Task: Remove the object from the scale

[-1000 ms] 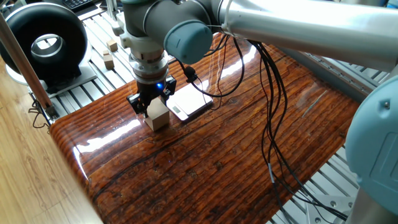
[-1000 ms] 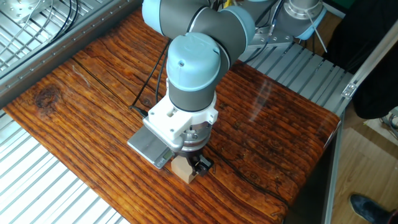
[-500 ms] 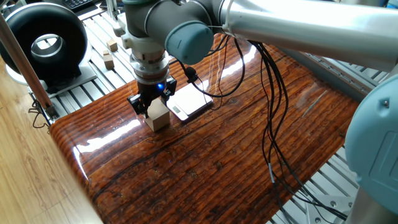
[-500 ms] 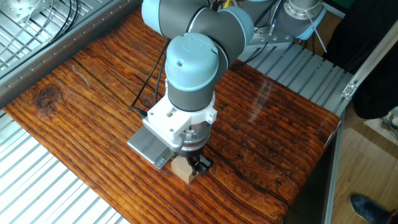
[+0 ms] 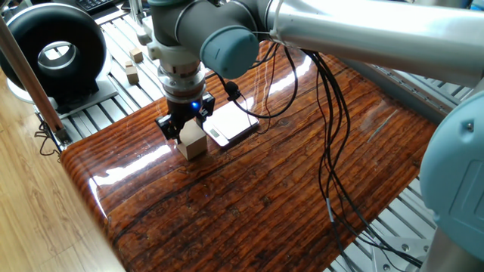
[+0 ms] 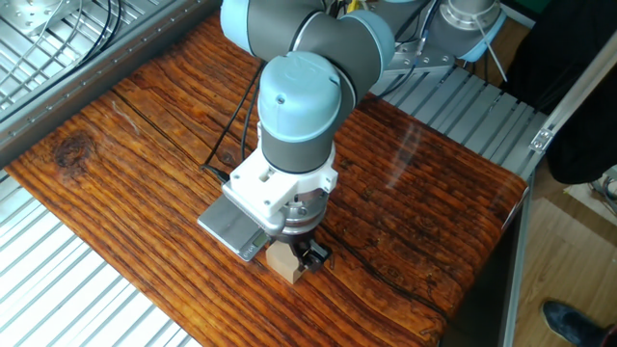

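One block matters here, and it stands on the bench just beside the scale, off the plate, at the edge that carries the dark display strip. The hand is down over the block with a dark finger on either side of it; the fingers appear closed on the block, though neither view shows the contact faces plainly. The block's base seems to touch the wood, so I judge the removal nearly finished, with letting go and lifting clear as what remains.

Several things could spoil it from here. If the fingers open unevenly, the block may tip toward the scale and come to lean on it. If the hand rises before it has fully let go, the block may be dragged up and dropped askew. The glossy bench looks slick, so a nudged block could slide. The hand's body also hangs over the scale's near edge in the other fixed view, and a sideways retreat might knock the plate.

Farther from the scale, two small cubes sit on the slatted frame, well apart from the block.

No brand, label or legible writing shows anywhere; the display strip is too small to read.
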You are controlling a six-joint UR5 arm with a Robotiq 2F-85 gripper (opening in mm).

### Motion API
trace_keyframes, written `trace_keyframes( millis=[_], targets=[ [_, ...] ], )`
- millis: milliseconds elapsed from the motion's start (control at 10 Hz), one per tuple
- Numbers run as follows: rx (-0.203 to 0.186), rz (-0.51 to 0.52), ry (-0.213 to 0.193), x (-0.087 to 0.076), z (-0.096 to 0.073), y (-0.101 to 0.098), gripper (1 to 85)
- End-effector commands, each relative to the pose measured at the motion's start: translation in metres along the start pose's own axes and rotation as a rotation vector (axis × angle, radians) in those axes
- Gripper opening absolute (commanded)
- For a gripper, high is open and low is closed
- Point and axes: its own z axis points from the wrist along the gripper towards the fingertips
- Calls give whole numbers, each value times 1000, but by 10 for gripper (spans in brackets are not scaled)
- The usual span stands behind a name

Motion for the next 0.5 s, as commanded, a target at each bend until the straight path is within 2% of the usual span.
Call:
trace_keyframes(
  millis=[0, 200, 400],
  targets=[
    [-18, 1, 0, 0, 1, 0, 607],
    [-24, 0, 2, 0, 0, 2, 620],
    [-43, -18, 12, 3, 0, 6, 753]
  ],
)
